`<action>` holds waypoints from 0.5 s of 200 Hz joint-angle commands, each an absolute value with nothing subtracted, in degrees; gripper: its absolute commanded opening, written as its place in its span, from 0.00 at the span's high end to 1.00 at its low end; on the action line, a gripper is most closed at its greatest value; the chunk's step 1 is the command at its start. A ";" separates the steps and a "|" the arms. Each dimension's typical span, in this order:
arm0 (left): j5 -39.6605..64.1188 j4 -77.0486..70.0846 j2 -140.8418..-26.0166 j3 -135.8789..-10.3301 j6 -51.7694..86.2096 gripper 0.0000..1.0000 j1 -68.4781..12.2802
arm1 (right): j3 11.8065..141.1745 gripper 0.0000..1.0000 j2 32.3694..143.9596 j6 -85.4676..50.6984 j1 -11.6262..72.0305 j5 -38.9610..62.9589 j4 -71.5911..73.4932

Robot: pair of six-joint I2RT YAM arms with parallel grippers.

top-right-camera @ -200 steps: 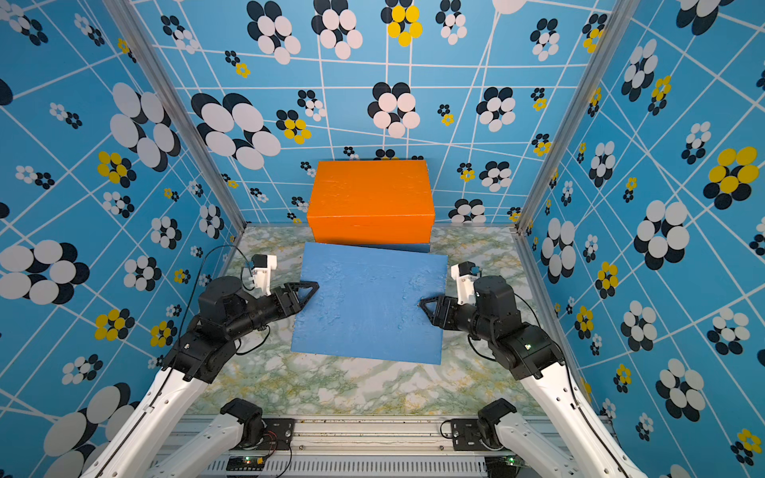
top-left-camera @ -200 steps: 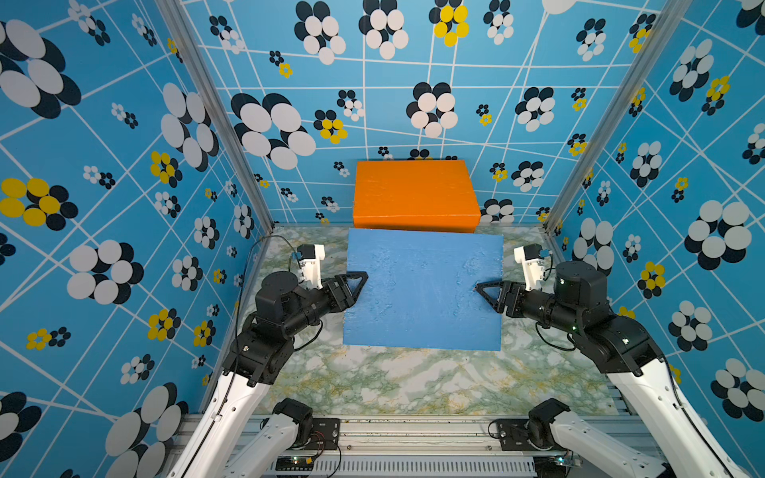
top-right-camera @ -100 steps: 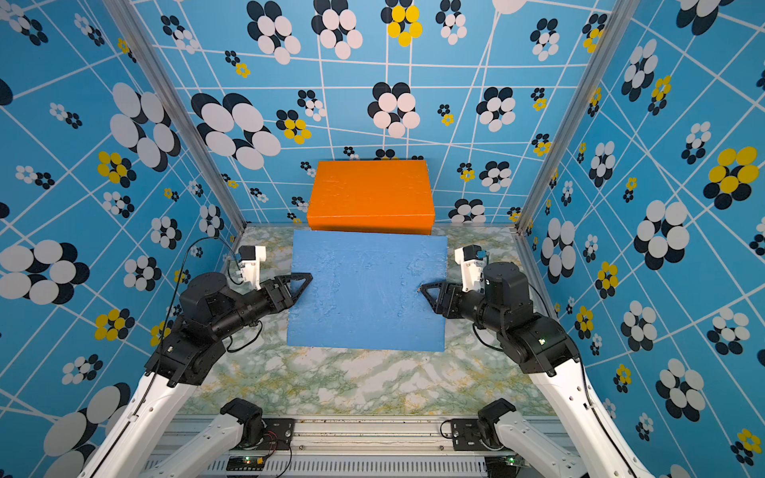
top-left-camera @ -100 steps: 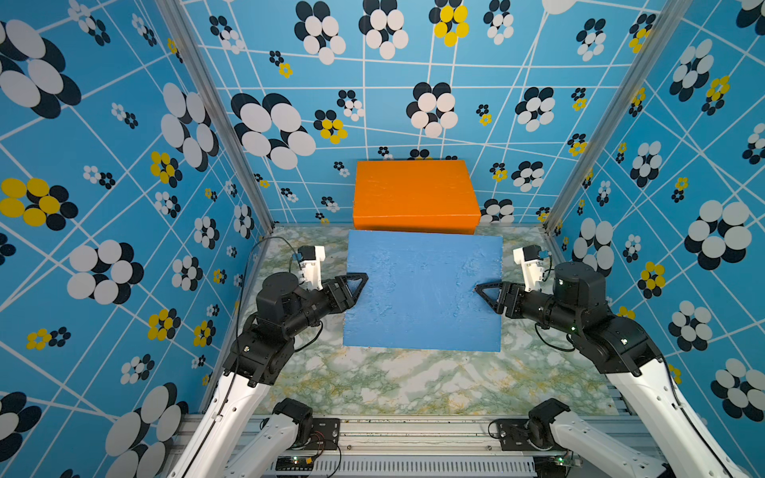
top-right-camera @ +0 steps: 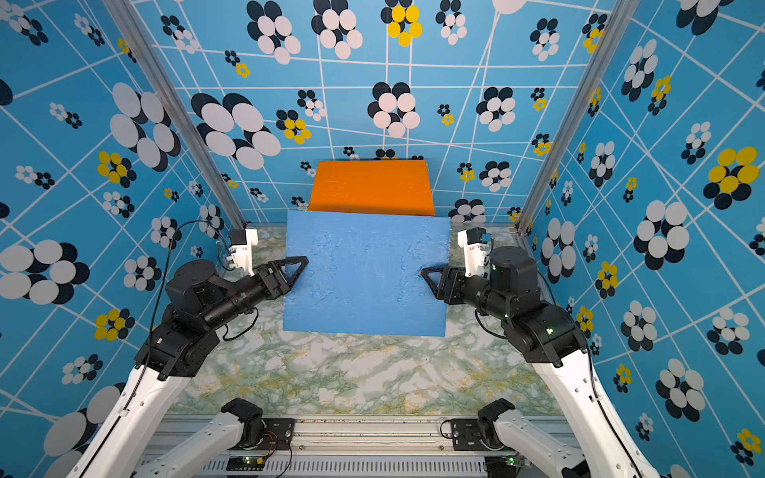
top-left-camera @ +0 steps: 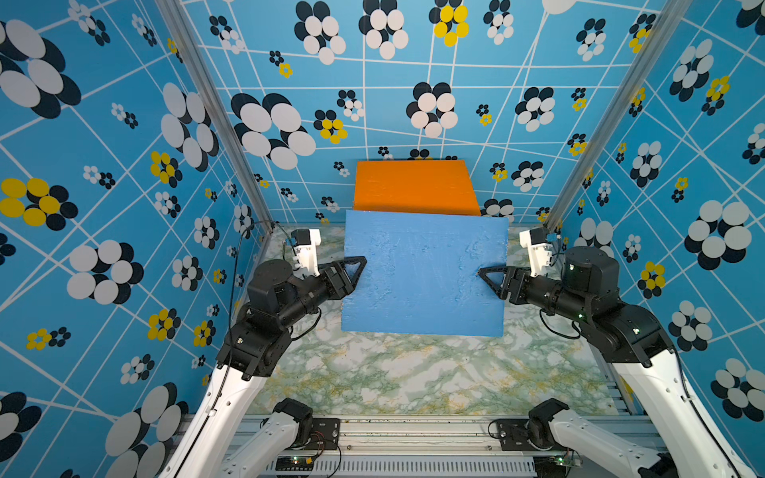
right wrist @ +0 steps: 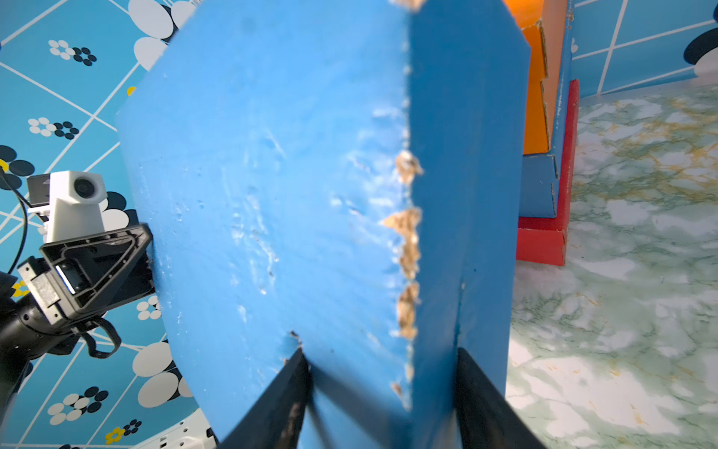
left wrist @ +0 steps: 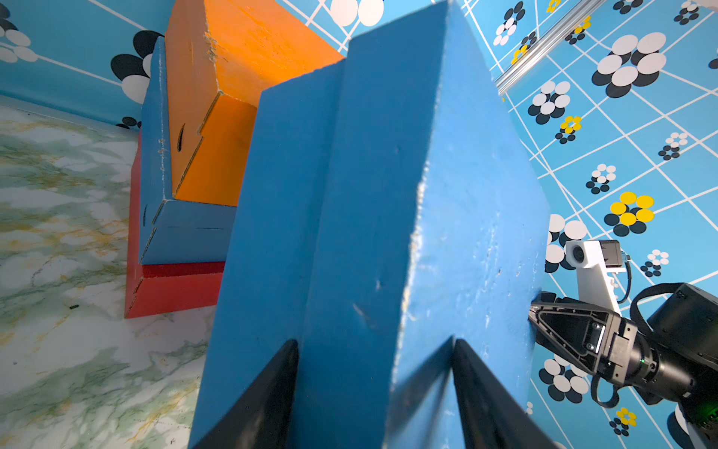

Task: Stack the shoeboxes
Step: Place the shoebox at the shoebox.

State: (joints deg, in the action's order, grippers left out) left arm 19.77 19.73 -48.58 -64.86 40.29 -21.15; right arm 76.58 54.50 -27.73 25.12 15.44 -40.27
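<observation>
Left hand (top-left-camera: 361, 263) is clamped on the 9 o'clock end of the held blue shoebox (top-left-camera: 422, 273). Its wrist view shows one finger over the lid and one against the end face. Right hand (top-left-camera: 482, 274) pinches the 3 o'clock end the same way. Neither is wide open; each is closed down to less than the height of the box. Gripping opposite ends makes sense, since the box is far wider than either hand and would swing from a single grip.

Bare table (top-left-camera: 414, 372) lies at 6 o'clock, and the box seems to hang clear above it, roughly level.

At 12 o'clock, against the back wall (top-left-camera: 372, 103), stands the stack: red shoebox (left wrist: 175, 289) on the table, lower blue shoebox (left wrist: 190, 229) on it, orange shoebox (top-left-camera: 414, 186) on top. The held box's far edge covers the orange lid's near edge in both top views, so I judge it raised close to that lid's height, bound for the top.
</observation>
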 commanded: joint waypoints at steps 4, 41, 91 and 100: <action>28.30 16.72 -50.56 -68.13 38.88 0.38 -24.08 | 79.53 0.41 56.19 -25.45 26.63 24.47 -35.65; 28.52 15.78 -52.27 -70.03 38.41 0.38 -24.15 | 81.30 0.41 57.60 -24.95 26.63 24.35 -35.68; 29.05 14.25 -54.22 -71.70 38.33 0.38 -24.14 | 83.33 0.41 59.45 -24.17 26.63 24.00 -35.79; 29.17 13.99 -54.47 -71.87 38.31 0.38 -24.08 | 83.70 0.41 59.82 -24.13 26.63 23.93 -35.81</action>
